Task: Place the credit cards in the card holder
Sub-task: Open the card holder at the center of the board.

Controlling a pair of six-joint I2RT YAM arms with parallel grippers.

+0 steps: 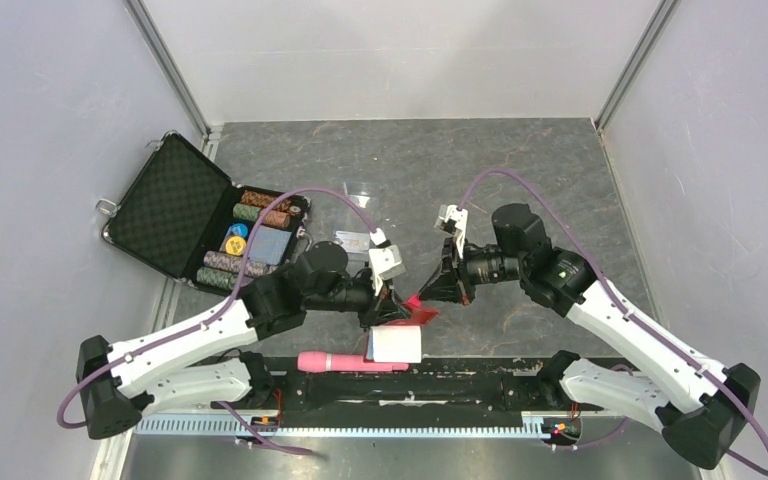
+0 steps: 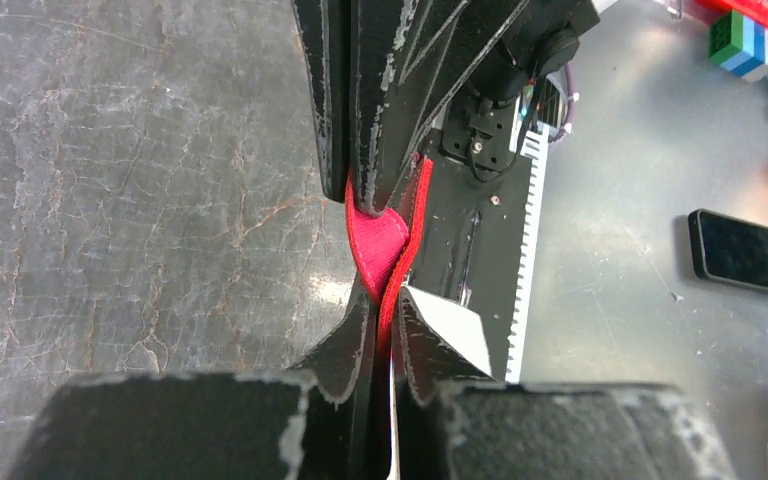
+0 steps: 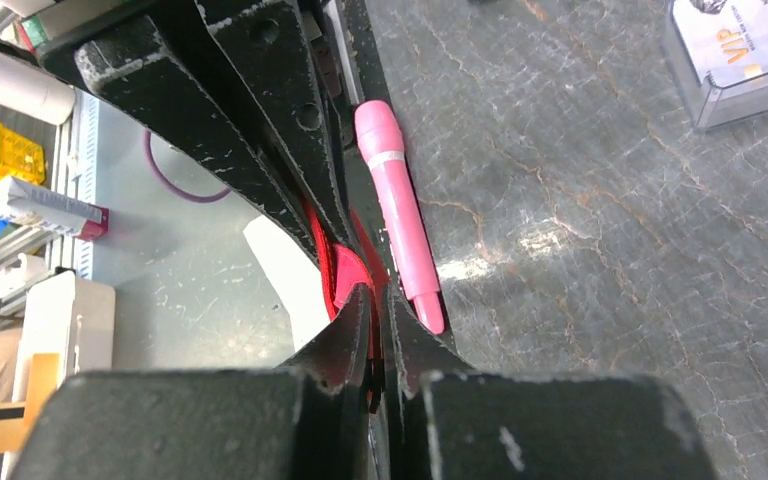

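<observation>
The red card holder hangs between my two grippers just above the table's near edge. My left gripper is shut on one edge of it; in the left wrist view the red leather is pinched between the closed fingers. My right gripper is shut on the opposite edge, with red showing between its fingers. The two sets of fingertips nearly meet. A grey credit card with gold print lies in a clear plastic case behind the left gripper.
An open black briefcase of poker chips stands at the back left. A pink pen lies at the near edge, right under the grippers. The pen lies on the left gripper's side.
</observation>
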